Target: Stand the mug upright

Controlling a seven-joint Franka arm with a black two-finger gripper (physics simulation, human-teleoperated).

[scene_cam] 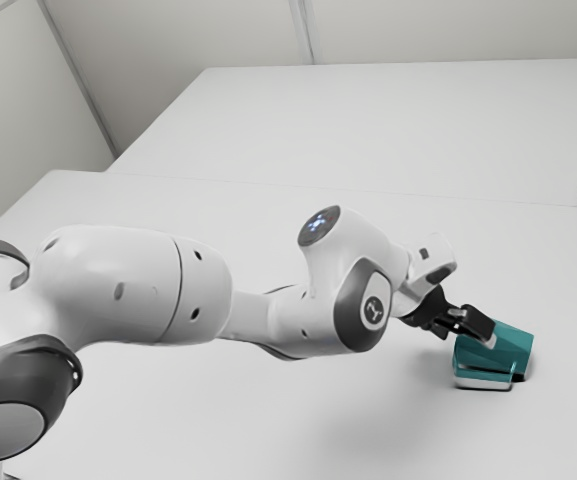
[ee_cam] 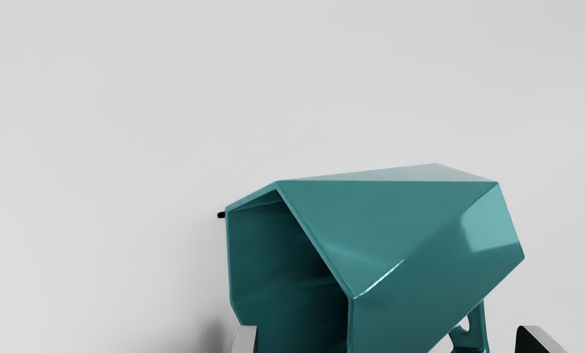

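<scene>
The gripper (scene_cam: pixel 490 340) is at the near side of the teal mug (scene_cam: pixel 513 349), its fingertips overlapping the mug's upper part in the exterior view. That faceted mug (ee_cam: pixel 400 230) lies on its side, mouth open sideways. In the wrist view the gripper (ee_cam: pixel 390 339) has its fingers wide apart: one tip overlaps the mouth's rim, the other stands off beyond the handle (ee_cam: pixel 478 328) with a gap. The handle (scene_cam: pixel 483 376) is low, toward the exterior view's bottom. Whether the nearer finger touches the rim I cannot tell.
The mug rests on a white table (scene_cam: pixel 388 420). Behind it is another white surface (scene_cam: pixel 388 120), with pale walls beyond. The arm stretches across from the exterior view's left. A small black bit (ee_cam: pixel 221 214) pokes out beside the mug's rim.
</scene>
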